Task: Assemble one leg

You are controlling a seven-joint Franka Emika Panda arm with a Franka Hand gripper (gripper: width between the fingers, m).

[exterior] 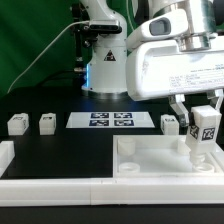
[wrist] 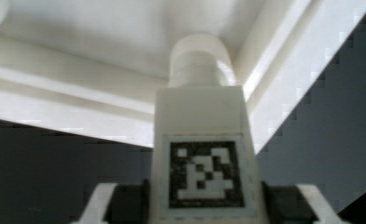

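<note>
My gripper (exterior: pixel 204 122) is shut on a white leg (exterior: pixel 201 138) with a black-and-white tag on its face. It holds the leg upright over the exterior view's right part of the large white tabletop piece (exterior: pixel 150 163). In the wrist view the leg (wrist: pixel 205 110) runs out from between the fingers (wrist: pixel 127 200), with its rounded end close to a corner of the tabletop piece (wrist: pixel 82 70). I cannot tell whether the end touches it. Three more legs lie on the table: two at the exterior view's left (exterior: pixel 17 124) (exterior: pixel 46 123) and one by the gripper (exterior: pixel 169 123).
The marker board (exterior: pixel 107 121) lies at the middle of the black table. Long white border rails run along the front (exterior: pixel 50 187) and at the exterior view's left (exterior: pixel 5 155). The robot base (exterior: pixel 103 60) stands behind.
</note>
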